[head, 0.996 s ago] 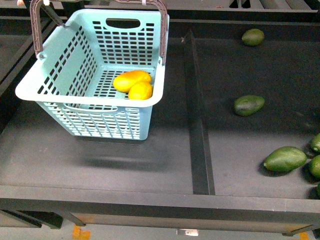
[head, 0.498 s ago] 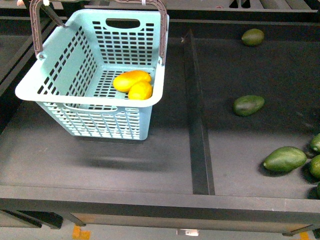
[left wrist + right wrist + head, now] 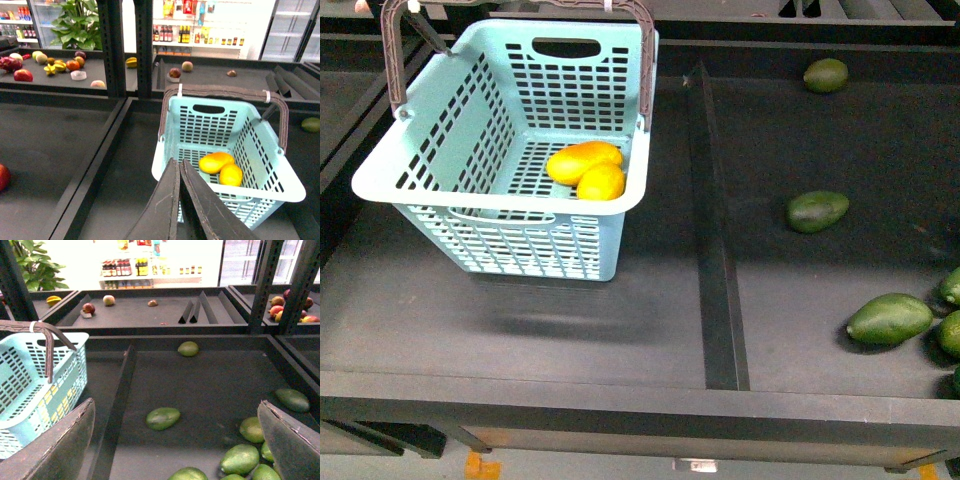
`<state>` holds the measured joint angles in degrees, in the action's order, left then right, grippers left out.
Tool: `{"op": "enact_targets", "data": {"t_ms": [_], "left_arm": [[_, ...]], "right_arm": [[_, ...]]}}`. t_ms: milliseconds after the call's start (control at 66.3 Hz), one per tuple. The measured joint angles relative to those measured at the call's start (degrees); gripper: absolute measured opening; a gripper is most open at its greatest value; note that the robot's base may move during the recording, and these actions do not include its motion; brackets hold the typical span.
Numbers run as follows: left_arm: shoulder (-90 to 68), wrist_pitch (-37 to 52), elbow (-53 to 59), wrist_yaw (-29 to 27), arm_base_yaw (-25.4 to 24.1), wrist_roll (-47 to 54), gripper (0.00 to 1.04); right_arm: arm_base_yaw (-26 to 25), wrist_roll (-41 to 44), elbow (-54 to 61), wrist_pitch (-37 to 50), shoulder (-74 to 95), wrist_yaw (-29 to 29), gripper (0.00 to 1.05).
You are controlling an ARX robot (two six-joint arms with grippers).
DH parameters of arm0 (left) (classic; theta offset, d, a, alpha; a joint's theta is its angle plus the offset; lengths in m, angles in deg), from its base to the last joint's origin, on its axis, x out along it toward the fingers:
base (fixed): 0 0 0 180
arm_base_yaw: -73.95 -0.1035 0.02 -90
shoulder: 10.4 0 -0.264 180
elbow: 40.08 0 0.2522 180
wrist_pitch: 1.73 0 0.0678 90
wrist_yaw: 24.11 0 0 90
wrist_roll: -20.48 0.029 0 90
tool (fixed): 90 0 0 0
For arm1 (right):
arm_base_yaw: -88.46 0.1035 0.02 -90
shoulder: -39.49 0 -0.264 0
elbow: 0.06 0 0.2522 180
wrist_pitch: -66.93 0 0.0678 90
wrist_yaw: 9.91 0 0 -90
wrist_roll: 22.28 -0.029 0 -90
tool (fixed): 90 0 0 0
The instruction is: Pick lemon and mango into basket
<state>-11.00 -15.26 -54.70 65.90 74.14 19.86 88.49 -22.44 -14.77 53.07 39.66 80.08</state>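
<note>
Mango [image 3: 582, 160] and lemon [image 3: 602, 182] touching at the basket's [image 3: 500, 205] four o'clock corner, left gripper [image 3: 179, 165] pressed together, right gripper [image 3: 175, 440] spread wide.

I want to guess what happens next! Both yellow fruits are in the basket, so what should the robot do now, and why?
Probably just keep both arms back and stop. The mango and lemon already lie together inside the basket, the left pincer is shut and empty, and the right pincer is open, holding nothing.

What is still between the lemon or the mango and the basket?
Nothing visible. The lemon and the mango already lie touching each other on the floor of the basket, near its right wall.
</note>
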Motion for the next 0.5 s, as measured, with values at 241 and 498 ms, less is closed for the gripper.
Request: {"op": "enact_targets", "data": {"t_ms": [241,498], "left_arm": [[0.24,-0.15,0.0,-0.02,0.0,0.0,0.04],[0.24,-0.15,0.0,-0.02,0.0,0.0,0.13]], "right_arm": [[0.0,0.0,0.0,0.0,0.0,0.02,0.96],[0.0,0.0,0.0,0.0,0.0,0.02,0.96]]}}
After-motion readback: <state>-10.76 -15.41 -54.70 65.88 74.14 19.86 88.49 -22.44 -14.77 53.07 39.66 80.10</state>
